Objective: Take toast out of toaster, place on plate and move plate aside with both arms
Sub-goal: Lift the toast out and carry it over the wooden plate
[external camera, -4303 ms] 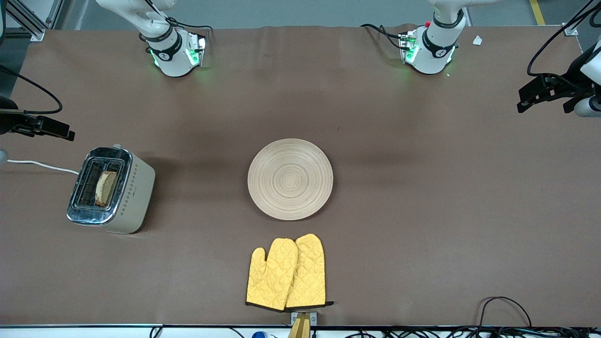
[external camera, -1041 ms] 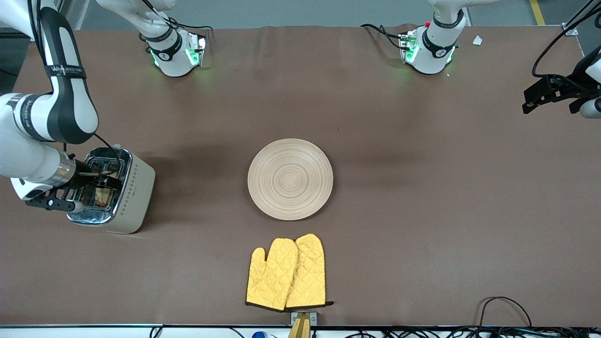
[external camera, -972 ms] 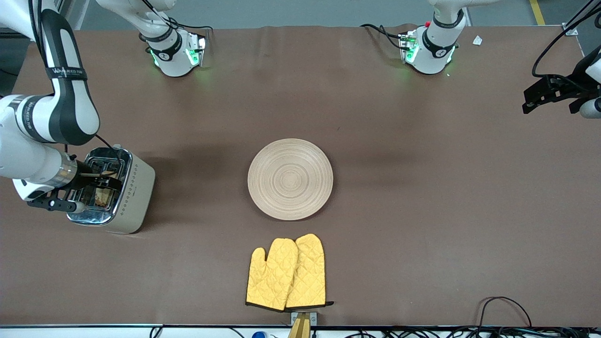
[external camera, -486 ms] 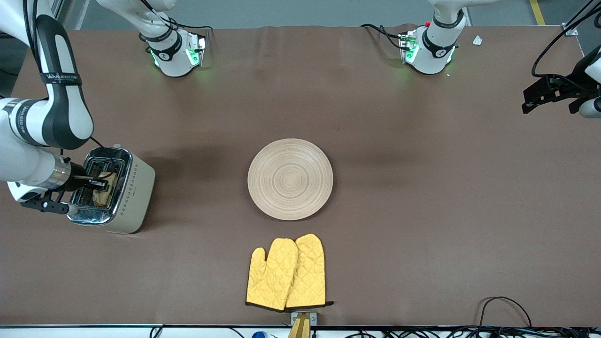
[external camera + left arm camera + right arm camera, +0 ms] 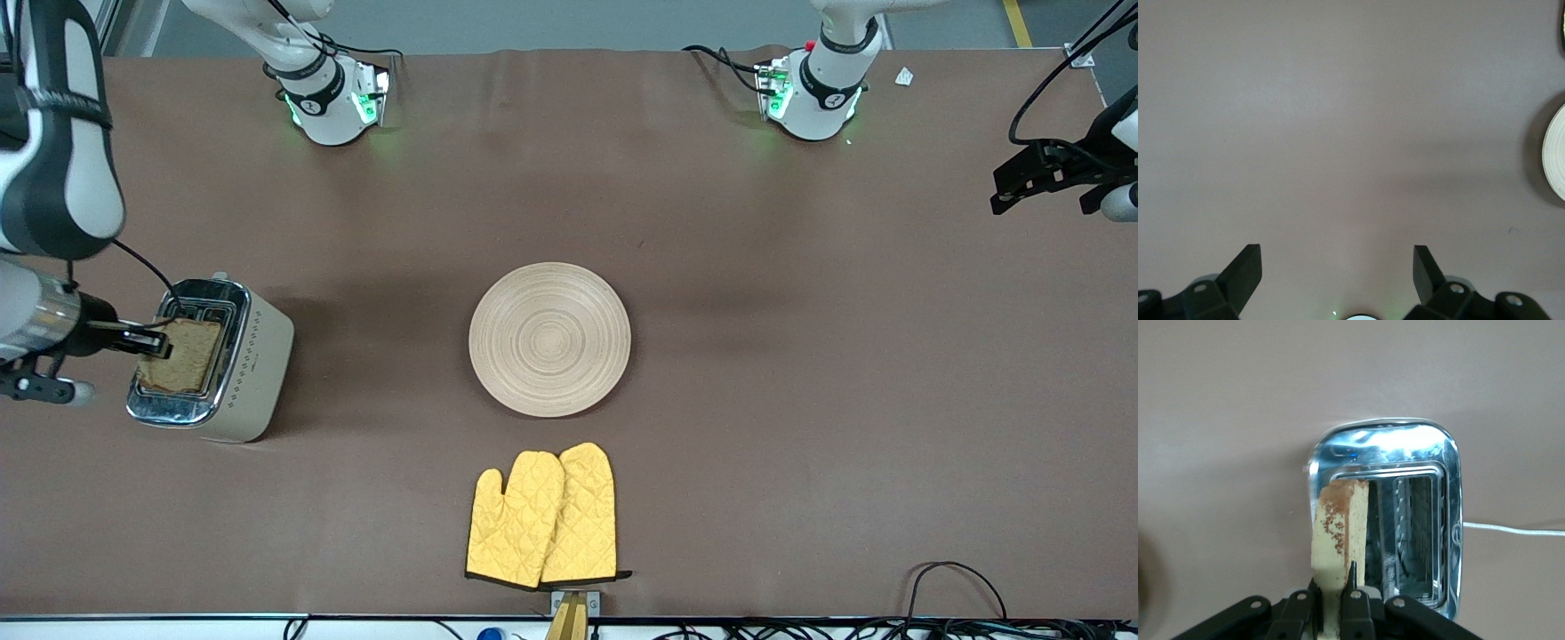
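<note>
— Where was your right gripper (image 5: 153, 341) at that moment?

— Up over the toaster (image 5: 213, 360), which sat toward my right arm's end of the table. My fingers (image 5: 1355, 603) were pinched tight on the toast (image 5: 180, 356), the slice hanging clear above the chrome top, edge-on in my right wrist view with the open slots (image 5: 1411, 527) below it.

— And the toaster itself?

— Cream body, shiny top, a white cord (image 5: 1511, 529) trailing off it across the brown table (image 5: 800, 373).

— What about the plate?

— The wooden plate (image 5: 549, 339) lay bare at the middle of the table, well apart from the toaster. A pair of yellow oven mitts (image 5: 543, 517) lay nearer the front camera than the plate.

— Your left gripper?

— My left gripper (image 5: 1337, 273) waited in the air over its own end of the table, fingers spread apart, nothing between them.
</note>
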You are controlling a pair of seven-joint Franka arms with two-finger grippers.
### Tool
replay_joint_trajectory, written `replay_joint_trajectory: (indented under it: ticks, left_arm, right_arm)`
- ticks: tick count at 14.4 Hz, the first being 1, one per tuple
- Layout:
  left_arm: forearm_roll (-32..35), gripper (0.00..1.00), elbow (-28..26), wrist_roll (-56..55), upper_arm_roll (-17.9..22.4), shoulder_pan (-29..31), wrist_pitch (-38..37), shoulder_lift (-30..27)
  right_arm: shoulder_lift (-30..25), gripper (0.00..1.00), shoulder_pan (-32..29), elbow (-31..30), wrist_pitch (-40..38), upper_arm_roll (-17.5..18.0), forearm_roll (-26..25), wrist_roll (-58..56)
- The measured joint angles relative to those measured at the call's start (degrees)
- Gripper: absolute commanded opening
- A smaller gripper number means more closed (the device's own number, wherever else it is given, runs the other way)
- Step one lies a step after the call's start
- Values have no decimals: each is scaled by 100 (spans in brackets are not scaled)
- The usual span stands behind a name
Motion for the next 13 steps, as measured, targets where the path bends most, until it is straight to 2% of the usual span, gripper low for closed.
replay_joint_trajectory:
  ticks: [2, 4, 6, 8, 10, 13]
  left_arm:
    - [0, 100, 1, 0, 1, 0, 0, 0]
    - [0, 100, 3, 0, 1, 1, 0, 0]
    - [0, 100, 4, 0, 3, 4, 0, 0]
    - [0, 100, 4, 0, 2, 3, 0, 0]
    - [0, 100, 4, 0, 2, 2, -1, 0]
    - [0, 100, 1, 0, 2, 5, -5, 4]
  right_arm:
    - [-105, 2, 499, 664, -763, 39, -320, 259]
    - [-150, 2, 1271, 973, -1115, 74, -713, 707]
    - [-72, 0, 2061, 982, -1107, 95, -875, 1581]
    - [204, 0, 2615, 945, -862, 105, -684, 2309]
    - [600, 0, 2840, 877, -306, 100, 230, 2977]
    - [1009, 0, 2807, 427, 922, 39, 2453, 3206]
